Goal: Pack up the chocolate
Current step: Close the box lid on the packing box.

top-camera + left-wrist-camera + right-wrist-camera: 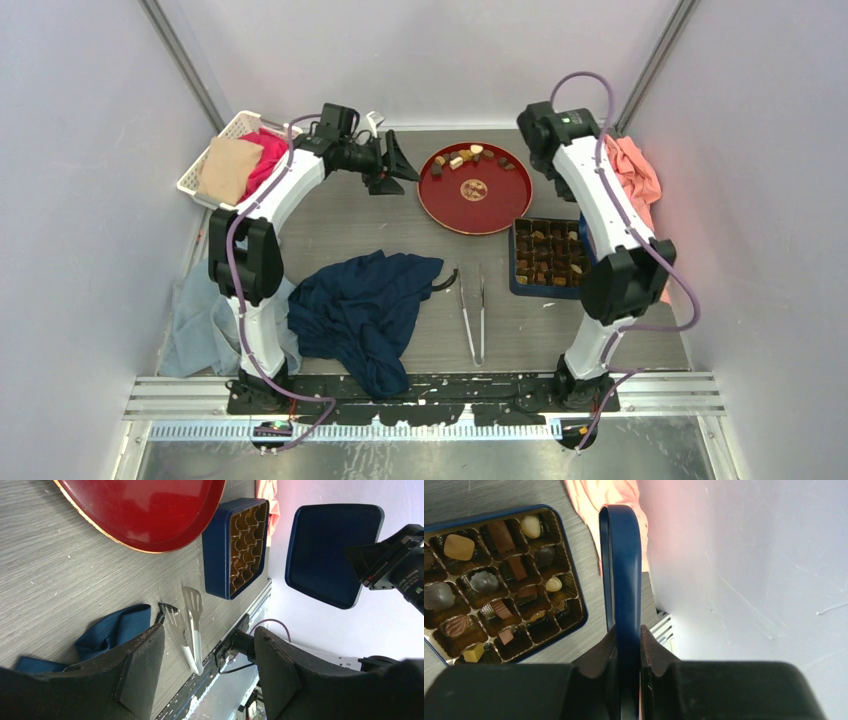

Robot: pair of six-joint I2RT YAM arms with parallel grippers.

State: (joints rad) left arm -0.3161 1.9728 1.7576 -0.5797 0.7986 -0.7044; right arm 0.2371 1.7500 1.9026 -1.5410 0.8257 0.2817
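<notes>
Several chocolate pieces lie at the far side of the red round tray. More chocolate fills compartments of the open navy box, which also shows in the left wrist view. My right gripper is shut on the navy box lid and holds it on edge, raised beside the box's right side; the lid also shows in the left wrist view. My left gripper is open and empty, left of the tray, above the table.
Metal tongs lie near the front, left of the box. A dark blue cloth is heaped front left, a light blue cloth beside it. A white basket of cloths stands back left. A pink cloth lies back right.
</notes>
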